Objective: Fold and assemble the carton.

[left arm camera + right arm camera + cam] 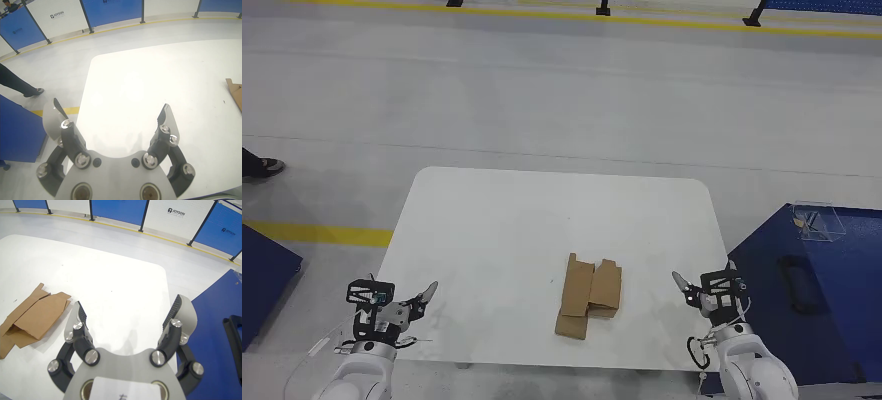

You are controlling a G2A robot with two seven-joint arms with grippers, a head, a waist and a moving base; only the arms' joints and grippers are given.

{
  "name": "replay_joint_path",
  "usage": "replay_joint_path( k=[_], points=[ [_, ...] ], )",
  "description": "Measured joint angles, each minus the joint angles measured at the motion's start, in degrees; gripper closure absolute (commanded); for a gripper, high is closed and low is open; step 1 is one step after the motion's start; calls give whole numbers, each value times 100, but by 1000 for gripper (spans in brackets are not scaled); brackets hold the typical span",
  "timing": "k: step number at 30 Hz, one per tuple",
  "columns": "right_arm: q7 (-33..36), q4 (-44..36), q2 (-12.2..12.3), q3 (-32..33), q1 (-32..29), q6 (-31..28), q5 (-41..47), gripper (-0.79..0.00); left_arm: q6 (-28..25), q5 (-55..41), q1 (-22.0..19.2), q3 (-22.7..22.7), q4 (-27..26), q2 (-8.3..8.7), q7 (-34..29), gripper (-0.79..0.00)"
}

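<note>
Two hands hover empty and spread wide: the left hand point(110, 103) at the near left edge of the white rounded desk point(542, 215), the right hand point(128, 299) at its near right edge. Between them, well apart from both, lies the flattened brown cardboard carton point(587, 295). Pushing one flap unbraced would likely slide the light carton instead of folding it.
</note>
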Motion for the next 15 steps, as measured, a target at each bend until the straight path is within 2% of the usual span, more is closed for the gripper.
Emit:
replay_joint_path(
  k=[5,8,11,15],
  points=[
    [31,8,-2,-8,3,-30,30,-785,0,0,0,0,0,0,0,-785],
    [527,-58,8,60,97,-568,597,-785,0,0,0,0,0,0,0,-785],
    [1148,-93,33,262,192,-1307,1570,-785,0,0,0,0,0,0,0,-785],
    [2698,189,106,530,599,-2439,3647,-785,0,0,0,0,0,0,0,-785]
  ],
)
